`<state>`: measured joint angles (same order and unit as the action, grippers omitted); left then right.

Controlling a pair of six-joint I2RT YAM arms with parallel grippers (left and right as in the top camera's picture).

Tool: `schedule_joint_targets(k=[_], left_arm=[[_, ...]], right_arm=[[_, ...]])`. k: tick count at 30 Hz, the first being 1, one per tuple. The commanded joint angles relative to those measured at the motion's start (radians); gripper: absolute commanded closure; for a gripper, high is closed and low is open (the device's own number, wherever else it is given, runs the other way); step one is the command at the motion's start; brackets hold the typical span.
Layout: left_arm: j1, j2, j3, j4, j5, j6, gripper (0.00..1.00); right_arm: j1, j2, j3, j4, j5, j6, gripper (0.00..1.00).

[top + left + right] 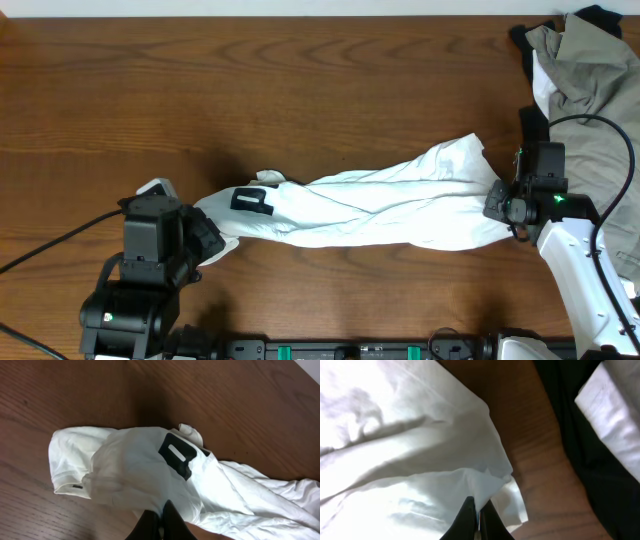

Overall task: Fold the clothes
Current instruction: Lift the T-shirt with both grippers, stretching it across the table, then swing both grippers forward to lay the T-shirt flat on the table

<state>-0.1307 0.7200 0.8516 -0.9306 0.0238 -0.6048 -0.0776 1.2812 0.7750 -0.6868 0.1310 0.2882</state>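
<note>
The white T-shirt point(380, 205) with a black block-letter print point(251, 200) lies stretched in a bunched band across the middle of the wooden table. My left gripper point(212, 240) is shut on the shirt's left end; in the left wrist view its jaws point(161, 516) pinch the fabric point(135, 467) just below the print point(177, 457). My right gripper point(503, 203) is shut on the shirt's right end; in the right wrist view its jaws point(477, 510) pinch a fold of white cloth point(405, 455).
A pile of other clothes sits at the back right corner: an olive-grey garment point(590, 70), a black one point(522, 40) and some white cloth point(545, 85). The black garment also shows in the right wrist view point(570, 425). The right arm's cable loops over the pile.
</note>
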Motion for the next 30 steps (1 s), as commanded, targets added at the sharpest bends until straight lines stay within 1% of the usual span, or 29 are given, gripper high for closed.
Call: schedule_joint_targets(k=[1, 4, 8, 10, 14, 18, 24, 30], left_arm=[[0.007, -0.003, 0.016, 0.014, 0.003, 0.01, 0.94], [0.007, -0.003, 0.033, 0.044, 0.003, 0.026, 0.94], [0.007, -0.003, 0.121, 0.107, -0.01, 0.11, 0.94], [0.008, -0.002, 0.175, 0.134, -0.056, 0.127, 0.94], [0.008, -0.003, 0.277, 0.137, -0.182, 0.146, 0.94], [0.008, -0.003, 0.354, 0.147, -0.24, 0.149, 0.94], [0.008, -0.003, 0.469, 0.179, -0.241, 0.152, 0.94], [0.008, -0.003, 0.565, 0.176, -0.159, 0.152, 0.94]], right_arm=[[-0.011, 0.002, 0.006, 0.034, -0.012, -0.005, 0.99], [-0.011, -0.014, 0.044, 0.039, -0.047, -0.009, 0.99], [-0.011, -0.054, 0.193, -0.027, -0.057, -0.045, 0.99], [-0.011, -0.073, 0.282, -0.061, -0.057, -0.072, 0.99], [-0.011, -0.112, 0.455, -0.143, -0.047, -0.114, 0.99], [-0.026, -0.144, 0.6, -0.214, 0.019, -0.114, 0.99], [-0.068, -0.202, 0.75, -0.253, 0.042, -0.142, 0.99], [-0.077, -0.267, 0.811, -0.254, 0.048, -0.151, 0.99]])
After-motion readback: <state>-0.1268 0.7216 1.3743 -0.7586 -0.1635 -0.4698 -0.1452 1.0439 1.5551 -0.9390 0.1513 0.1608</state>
